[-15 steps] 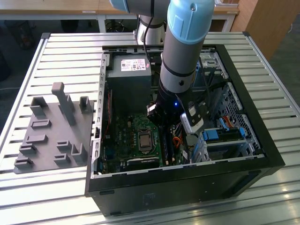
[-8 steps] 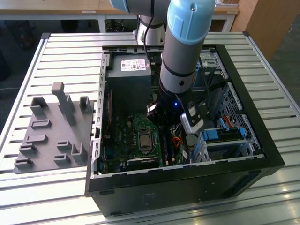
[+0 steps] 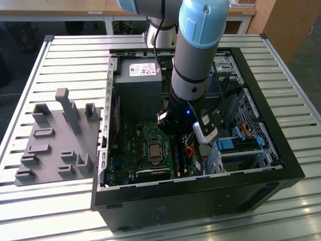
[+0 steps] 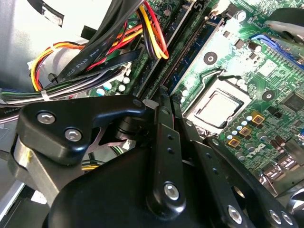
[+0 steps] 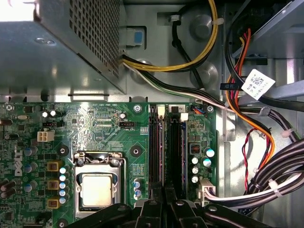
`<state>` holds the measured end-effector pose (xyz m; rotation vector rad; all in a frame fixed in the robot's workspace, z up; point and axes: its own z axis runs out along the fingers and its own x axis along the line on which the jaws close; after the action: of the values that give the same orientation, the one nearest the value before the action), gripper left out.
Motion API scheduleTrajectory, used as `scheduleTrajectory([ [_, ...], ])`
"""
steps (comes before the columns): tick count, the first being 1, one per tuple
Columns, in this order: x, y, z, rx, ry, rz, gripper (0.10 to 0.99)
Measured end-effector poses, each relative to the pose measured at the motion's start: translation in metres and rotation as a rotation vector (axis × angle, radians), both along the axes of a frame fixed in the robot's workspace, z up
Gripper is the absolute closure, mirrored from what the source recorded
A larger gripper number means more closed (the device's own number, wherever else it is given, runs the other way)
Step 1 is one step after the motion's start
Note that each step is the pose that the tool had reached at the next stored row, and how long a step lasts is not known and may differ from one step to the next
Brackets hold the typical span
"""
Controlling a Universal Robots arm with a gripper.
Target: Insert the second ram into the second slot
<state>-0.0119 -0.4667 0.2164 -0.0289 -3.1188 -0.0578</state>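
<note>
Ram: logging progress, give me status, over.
Pincer down at the slots. Blue ram in a slot, seating unclear. Cables beside, none across.

Matt black plastic and bright steel screws on the gripper [image 4: 164, 107]. Glossy green motherboard [image 5: 118, 142] beyond the fingers [image 5: 156, 194], with brushed metal on the processor lid [image 5: 97, 189]. Perforated dull grey sheet metal on the power supply [image 5: 61, 42].

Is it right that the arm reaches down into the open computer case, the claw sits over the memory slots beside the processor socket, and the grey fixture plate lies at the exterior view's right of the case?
Not quite. The grey fixture plate lies at the exterior view's left of the computer case, as the exterior view shows. The rest holds: the arm reaches into the case, and the first wrist view has the claw over the memory slots beside the processor socket.
</note>
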Motion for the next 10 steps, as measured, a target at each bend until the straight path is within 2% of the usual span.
scheduleTrajectory([
  [4,0.0000,0.0000,-0.0001,0.000,0.0001,0.000,0.941],
  [5,0.0000,0.0000,-0.0001,0.000,0.0000,0.000,0.882],
  [6,0.0000,0.0000,-0.0001,0.000,0.0000,0.000,0.882],
  [7,0.0000,0.0000,-0.0001,0.000,0.0000,0.000,0.816],
  [10,0.0000,0.0000,0.0007,0.000,0.0000,0.000,0.816],
])
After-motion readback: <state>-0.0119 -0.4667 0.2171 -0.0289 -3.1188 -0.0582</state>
